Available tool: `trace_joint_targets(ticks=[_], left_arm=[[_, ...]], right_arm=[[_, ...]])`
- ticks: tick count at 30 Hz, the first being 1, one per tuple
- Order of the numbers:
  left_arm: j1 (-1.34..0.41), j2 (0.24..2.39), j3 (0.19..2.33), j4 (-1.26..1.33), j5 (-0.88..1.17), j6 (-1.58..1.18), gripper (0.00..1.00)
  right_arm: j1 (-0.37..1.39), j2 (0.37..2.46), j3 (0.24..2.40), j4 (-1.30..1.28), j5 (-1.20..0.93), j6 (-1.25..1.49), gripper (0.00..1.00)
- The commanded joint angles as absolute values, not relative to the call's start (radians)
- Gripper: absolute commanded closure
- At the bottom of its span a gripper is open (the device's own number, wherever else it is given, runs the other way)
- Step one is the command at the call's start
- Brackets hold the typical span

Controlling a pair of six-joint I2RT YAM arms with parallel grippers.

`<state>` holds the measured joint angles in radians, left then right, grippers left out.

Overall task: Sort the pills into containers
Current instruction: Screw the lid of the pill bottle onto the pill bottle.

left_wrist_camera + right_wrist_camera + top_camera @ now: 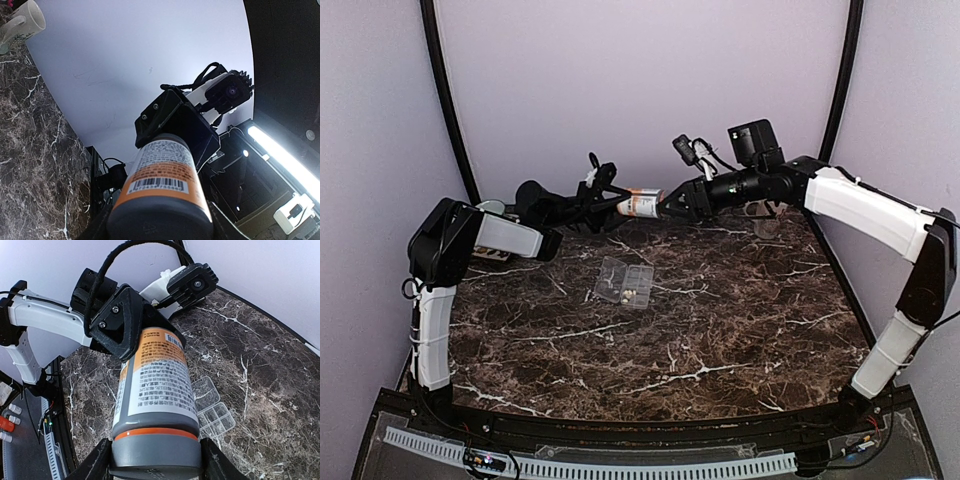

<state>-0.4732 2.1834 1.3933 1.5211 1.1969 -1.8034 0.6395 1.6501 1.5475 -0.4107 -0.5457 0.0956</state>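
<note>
Uncapping step, I reckon: left gripper [610, 198] clamps the bottle [640, 204] mid-air at the table's 12 o'clock, and right gripper [666, 203] hugs its cap [155, 452]. Organizer [623, 282] lies open at the bottle's 6 o'clock. Next needs a twist-off without spilling pills.

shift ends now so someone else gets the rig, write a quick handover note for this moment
The left gripper is shut on the base end of the bottle, holding it level in the air at the back of the table.
The right gripper has a finger on either side of the grey cap; a firm grip cannot be told.
The organizer box lies mid-table, lid open, with a few pale specks inside, possibly pills.
Done: bottle lifted. Left: uncap, sort pills into compartments.
</note>
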Motion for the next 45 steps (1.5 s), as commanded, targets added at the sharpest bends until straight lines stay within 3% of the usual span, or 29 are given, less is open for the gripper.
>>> trace_joint_targets(ticks=[1,11,34,45], left_arm=[[-0.485,2.172,1.438,1.534,1.208,-1.768,1.00],[-0.495,2.143,1.447,1.397,1.207,-1.628,1.00],[-0.504,2.085,1.396,1.423,1.138,-1.515,1.00],[-0.520,2.025,1.368,1.314,1.149,-1.384,1.00]], right_arm=[[0.668,1.680,1.596,-0.421,-0.525,0.089,0.53],[0.681,1.698,1.621,-0.400,-0.538,0.203,0.65],[0.634,1.690,1.488,-0.007,-0.629,0.771,0.68],[0.592,1.698,1.417,0.147,-0.683,1.049,0.68]])
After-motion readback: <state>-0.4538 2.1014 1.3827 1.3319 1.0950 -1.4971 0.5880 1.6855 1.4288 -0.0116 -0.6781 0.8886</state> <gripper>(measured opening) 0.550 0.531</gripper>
